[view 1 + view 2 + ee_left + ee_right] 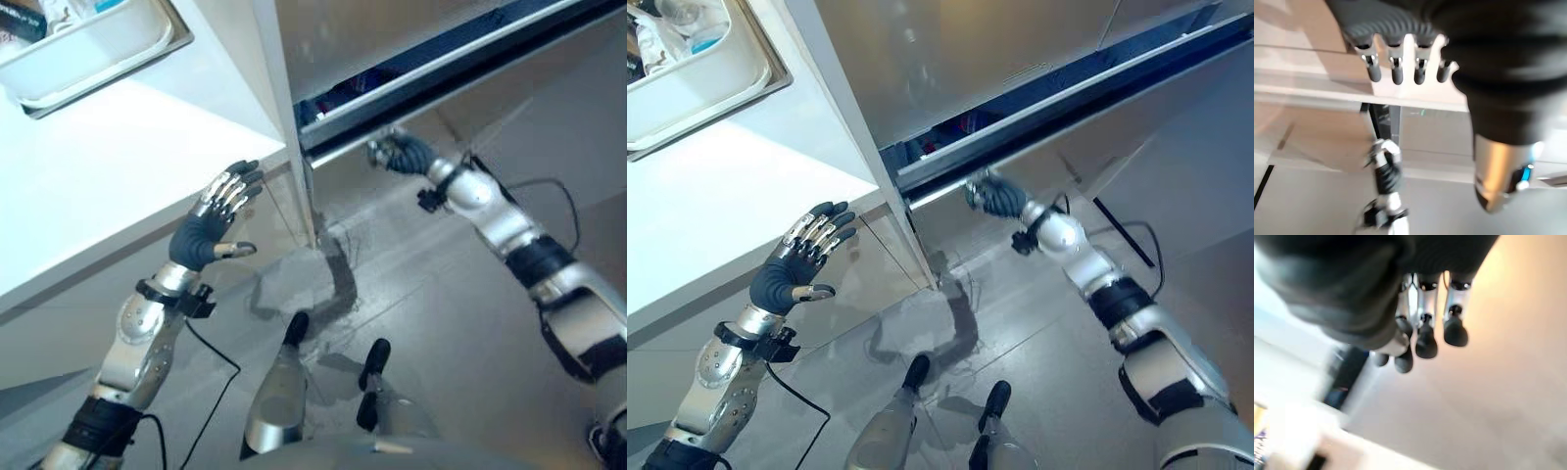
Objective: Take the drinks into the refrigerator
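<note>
The refrigerator drawer [1087, 147] stands open by a narrow dark gap. Blue and red things [955, 132] show inside the gap; I cannot tell what they are. My right hand [994, 196] is at the drawer's edge by the gap, fingers curled. In the right wrist view its fingers [1425, 340] hang bent in front of the drawer's pale face with nothing between them. My left hand [206, 230] is raised beside the corner of the white counter [118, 166], fingers straight and spread, holding nothing.
A white basin [98, 49] with a few packets in it sits on the counter at the back left. The counter's corner and white side panel [294, 117] stand close to the refrigerator's front. Grey floor [441, 323] lies below the drawer.
</note>
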